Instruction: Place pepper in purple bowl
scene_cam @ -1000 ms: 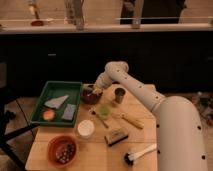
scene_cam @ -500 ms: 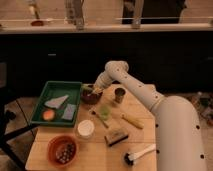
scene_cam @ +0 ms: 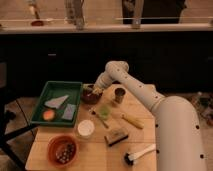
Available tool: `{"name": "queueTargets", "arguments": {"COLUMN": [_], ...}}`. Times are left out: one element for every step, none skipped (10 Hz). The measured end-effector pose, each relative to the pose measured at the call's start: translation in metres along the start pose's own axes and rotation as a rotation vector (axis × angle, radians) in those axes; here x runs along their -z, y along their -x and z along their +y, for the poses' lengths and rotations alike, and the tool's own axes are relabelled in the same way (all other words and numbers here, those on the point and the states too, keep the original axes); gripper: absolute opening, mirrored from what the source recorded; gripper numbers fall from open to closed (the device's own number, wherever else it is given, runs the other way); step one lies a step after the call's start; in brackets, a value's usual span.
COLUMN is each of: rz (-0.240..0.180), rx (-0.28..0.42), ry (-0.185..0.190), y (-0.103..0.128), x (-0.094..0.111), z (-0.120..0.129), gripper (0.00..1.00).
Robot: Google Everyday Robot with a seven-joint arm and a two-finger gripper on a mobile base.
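Note:
The purple bowl (scene_cam: 90, 96) sits at the back of the wooden table (scene_cam: 95, 155), just right of the green tray. My gripper (scene_cam: 95, 91) hangs directly over the bowl's right side, at its rim, at the end of the white arm that reaches in from the right. A small greenish thing lies at the bowl under the gripper; I cannot tell whether it is the pepper or whether it is held.
A green tray (scene_cam: 50, 90) with a sponge, a cloth and an orange thing stands at left. A metal cup (scene_cam: 119, 95), a green lid (scene_cam: 104, 112), a white cup (scene_cam: 85, 128), a brush (scene_cam: 116, 136), a yellow-handled tool (scene_cam: 132, 121), a white scrubber (scene_cam: 139, 152) and an orange bowl (scene_cam: 63, 150) are on the table.

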Motion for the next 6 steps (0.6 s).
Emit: {"name": "queueTargets", "arguments": {"rz": [0.0,0.001,0.002,0.002,-0.001,0.0], "rx": [-0.002,-0.004,-0.006,-0.007,-0.009,-0.014], "ry": [0.001,0.002,-0.002,-0.004,-0.013,-0.024], "y": [-0.0005,-0.0015,-0.003,-0.0036,-0.0045,-0.0058], "x": [-0.0001,-0.0005,0.0003,0.0008,0.0022,0.0043], "z": [0.0002,0.0005,0.0007,0.0008,0.0006,0.0001], "gripper": [0.8,0.8,0.8,0.8,0.8,0.8]}}
